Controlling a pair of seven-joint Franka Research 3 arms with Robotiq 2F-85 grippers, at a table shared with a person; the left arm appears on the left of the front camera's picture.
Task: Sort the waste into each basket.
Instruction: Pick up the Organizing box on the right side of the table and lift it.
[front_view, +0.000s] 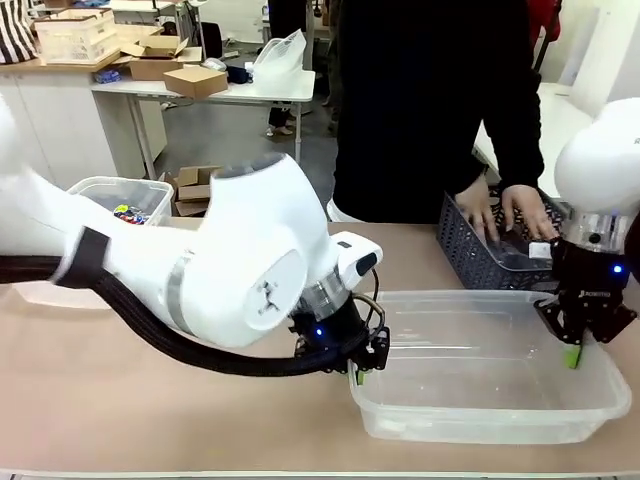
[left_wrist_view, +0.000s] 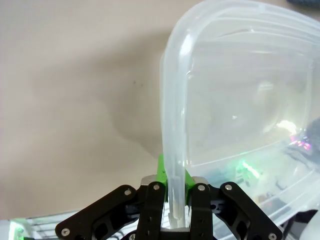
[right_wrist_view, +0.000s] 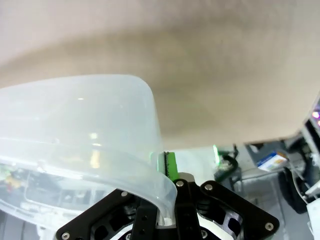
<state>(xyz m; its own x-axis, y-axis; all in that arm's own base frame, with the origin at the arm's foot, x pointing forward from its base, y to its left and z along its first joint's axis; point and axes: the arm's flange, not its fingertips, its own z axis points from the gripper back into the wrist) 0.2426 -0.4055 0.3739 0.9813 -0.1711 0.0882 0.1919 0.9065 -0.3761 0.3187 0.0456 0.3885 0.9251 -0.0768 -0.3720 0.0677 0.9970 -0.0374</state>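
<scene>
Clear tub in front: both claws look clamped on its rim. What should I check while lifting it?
1. Left claw shut on the clear tub, at its left rim: ok.
2. Right claw shut on the right rim: ok.
3. Tub off the table: ok.
4. Gap between tub and dark basket behind it: cannot tell.
5. Person's hands away from the lift: not ok, both are in the basket, close to the right claw.
</scene>
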